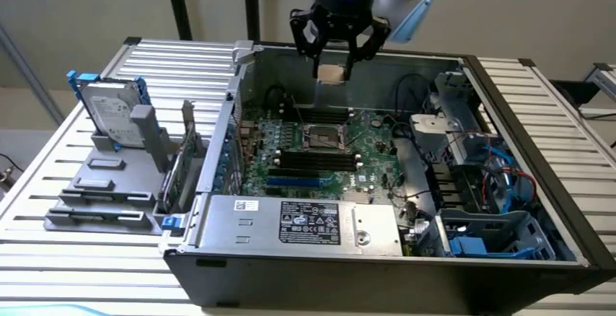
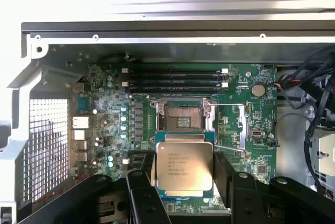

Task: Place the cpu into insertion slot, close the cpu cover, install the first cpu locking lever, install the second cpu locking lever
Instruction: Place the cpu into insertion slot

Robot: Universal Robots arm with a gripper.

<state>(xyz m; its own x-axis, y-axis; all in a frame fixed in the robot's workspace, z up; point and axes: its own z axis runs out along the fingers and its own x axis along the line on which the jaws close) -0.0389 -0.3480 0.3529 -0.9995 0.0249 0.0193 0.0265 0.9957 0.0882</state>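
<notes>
While the hand (image 1: 333, 71) hangs above the open computer case (image 1: 524, 125), it is clenched on the cpu (image 2: 184, 165). 1 finger presses each of 2 opposite edges, and the chip lies flat with its lettered face toward the wrist camera. The case lies on the slatted tabletop (image 1: 58, 186), taking up the middle and the side toward the exterior view's right edge. A hard drive (image 1: 108, 110) stands near the edge on the exterior view's left.

The insertion slot (image 2: 183, 116) sits on the motherboard (image 2: 104, 130), just beside the long black memory sticks (image 2: 172, 80). Its contact field is bare and nothing lies in it. The cpu is well above it and not touching. From the wrist view the chip looks offset from the slot, overlapping only 1 rim. I cannot tell where the cpu cover stands.

By my judgement this is the placing step, with none of the 4 steps done. Doing it well calls for:
- squaring the chip's edges to the slot's rim before any descent;
- keeping the chip level and lowering it straight, never sliding it across the contacts;
- staying clear of the thin metal lever (image 2: 230, 149) beside the slot;
- letting go only once all 4 edges sit inside the rim.
</notes>
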